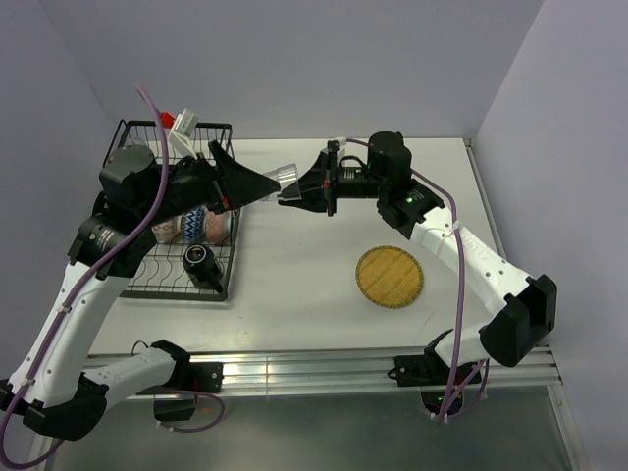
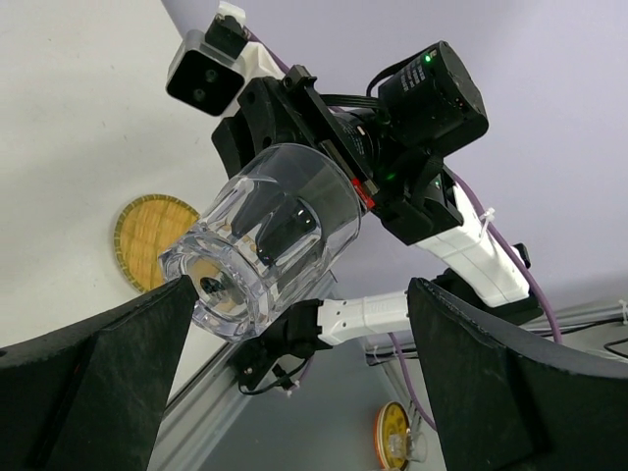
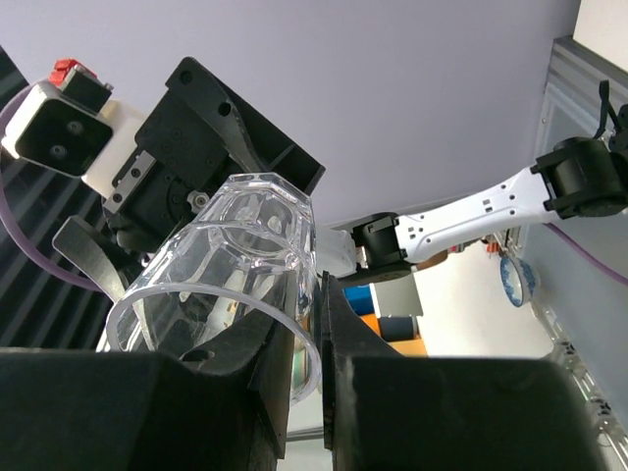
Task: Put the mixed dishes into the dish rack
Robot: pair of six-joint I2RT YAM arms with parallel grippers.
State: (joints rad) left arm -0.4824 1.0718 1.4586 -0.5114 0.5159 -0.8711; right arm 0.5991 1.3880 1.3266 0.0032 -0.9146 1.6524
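My right gripper [image 1: 306, 186] is shut on the rim of a clear glass [image 1: 287, 180], one finger inside and one outside [image 3: 319, 343]. It holds the glass [image 3: 226, 285] on its side in the air, base toward my left gripper [image 1: 257, 183]. My left gripper [image 2: 304, 334] is wide open, and the glass base [image 2: 221, 280] lies just off its left finger [image 2: 98, 363] without being pinched. The yellow plate [image 1: 390, 276] lies flat on the table, right of centre. The black wire dish rack [image 1: 126, 137] stands at the far left and holds the dark mug [image 1: 199, 260] and patterned bowls [image 1: 196, 226].
The left arm hides much of the rack's inside. The white and red object [image 1: 180, 128] above the rack's back edge is the left arm's wrist camera with its plug. Walls close the table at the back, left and right. The yellow plate also shows in the left wrist view [image 2: 147, 240].
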